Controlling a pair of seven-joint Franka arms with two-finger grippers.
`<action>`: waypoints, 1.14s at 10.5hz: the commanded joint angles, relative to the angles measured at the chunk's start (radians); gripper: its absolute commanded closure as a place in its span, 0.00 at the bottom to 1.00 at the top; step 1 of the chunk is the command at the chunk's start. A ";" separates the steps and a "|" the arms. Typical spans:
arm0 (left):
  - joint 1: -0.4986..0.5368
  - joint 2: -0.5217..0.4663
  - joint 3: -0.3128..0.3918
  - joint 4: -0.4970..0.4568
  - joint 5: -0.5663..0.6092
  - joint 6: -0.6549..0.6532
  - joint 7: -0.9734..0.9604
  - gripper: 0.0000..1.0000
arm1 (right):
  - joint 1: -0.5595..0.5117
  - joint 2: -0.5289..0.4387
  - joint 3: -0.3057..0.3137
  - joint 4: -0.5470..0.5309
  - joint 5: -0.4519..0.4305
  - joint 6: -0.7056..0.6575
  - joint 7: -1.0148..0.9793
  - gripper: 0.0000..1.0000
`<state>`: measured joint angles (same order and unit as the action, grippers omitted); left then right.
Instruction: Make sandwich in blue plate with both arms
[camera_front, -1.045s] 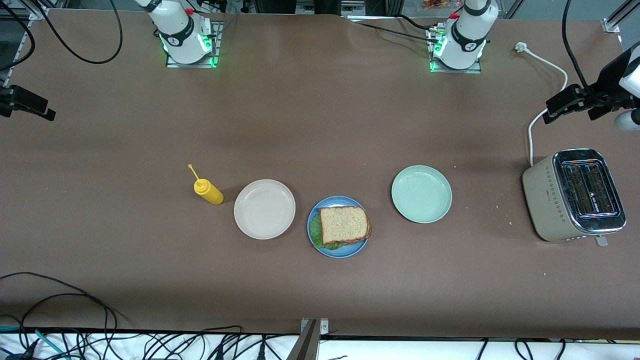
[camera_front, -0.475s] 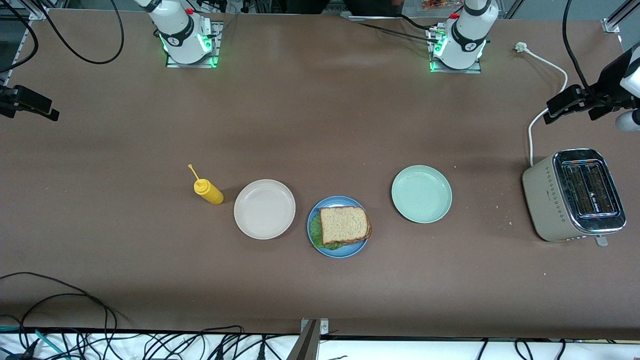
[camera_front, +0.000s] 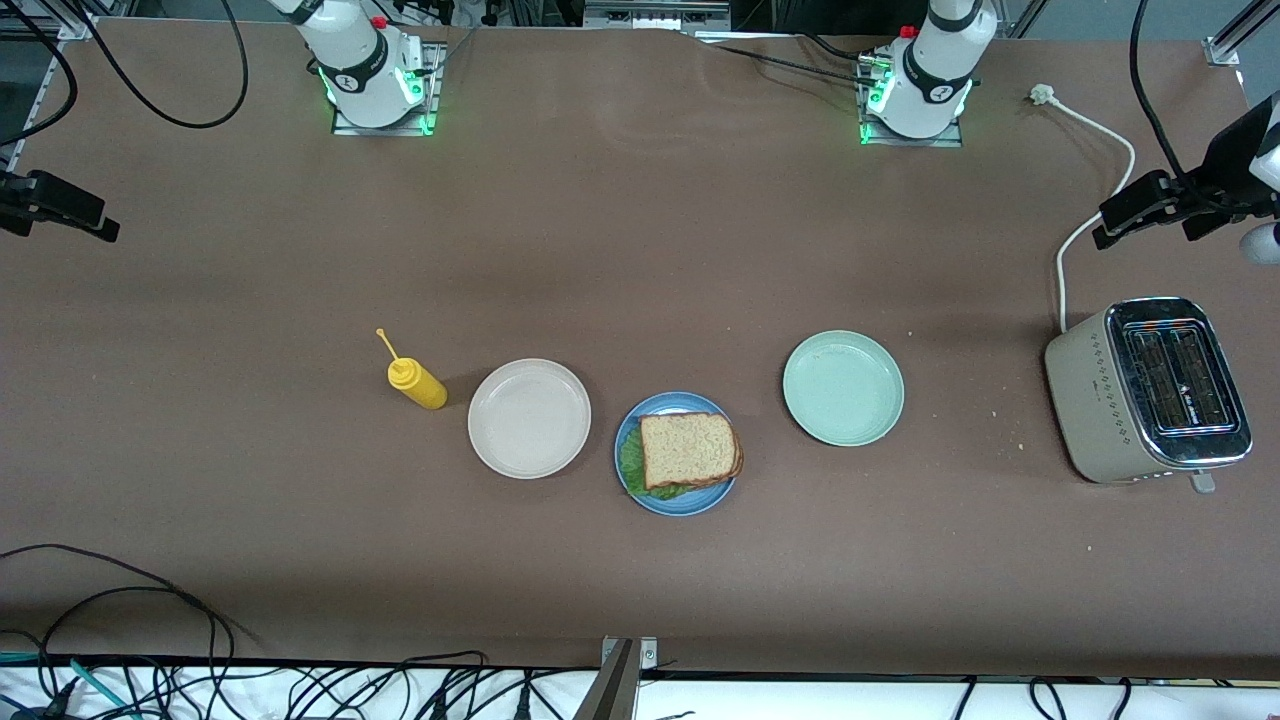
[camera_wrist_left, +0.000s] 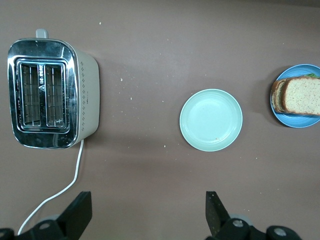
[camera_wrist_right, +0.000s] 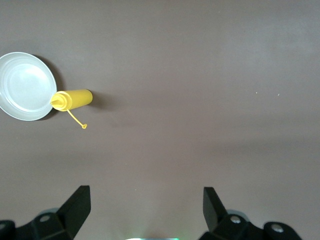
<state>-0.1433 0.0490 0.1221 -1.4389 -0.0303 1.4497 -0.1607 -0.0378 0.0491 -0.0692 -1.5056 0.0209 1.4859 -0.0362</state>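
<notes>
Front view has the sandwich (camera_front: 690, 452) sitting square on the blue plate (camera_front: 680, 503), near the middle of the table (camera_front: 640, 250): a speckled, toasted top slice with a darker crust, a second slice peeking out beneath it, and crinkled green lettuce (camera_front: 632, 468) frilling out on the side toward the right arm's end. That plate is round, shallow and rimmed. Just beside it toward the right arm's end is a smooth cream plate (camera_front: 529, 418), bare, and next to that a glossy yellow bottle (camera_front: 417, 384) with a thin nozzle cap dangling off its tip. Toward the left arm's end sits a mint plate (camera_front: 843, 388), also bare, a touch farther from the camera than the blue one. Well apart, at the left arm's end, stands a beige toaster (camera_front: 1145, 389) with a shiny chrome top and two dark slots, its white cord (camera_front: 1090, 215) snaking away. Crumbs dot the matte brown surface near it. Left gripper (camera_wrist_left: 147, 217) hangs high over the toaster end, fingers spread wide, holding nothing. Right gripper (camera_wrist_right: 145, 212) hovers over bare table at its own end, jaws wide apart too, empty. Nothing crowds the sandwich.
</notes>
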 joint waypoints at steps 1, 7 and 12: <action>-0.005 -0.001 -0.007 0.003 0.032 -0.005 -0.006 0.00 | -0.004 0.006 0.002 0.016 0.016 -0.003 0.006 0.00; -0.005 -0.001 -0.007 0.003 0.032 -0.005 -0.008 0.00 | -0.004 0.005 0.019 0.016 0.014 -0.004 0.004 0.00; -0.004 -0.001 -0.007 0.003 0.032 -0.006 -0.006 0.00 | -0.004 0.005 0.019 0.016 0.011 -0.004 0.004 0.00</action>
<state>-0.1437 0.0491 0.1179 -1.4389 -0.0303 1.4497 -0.1608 -0.0373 0.0491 -0.0516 -1.5056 0.0221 1.4859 -0.0362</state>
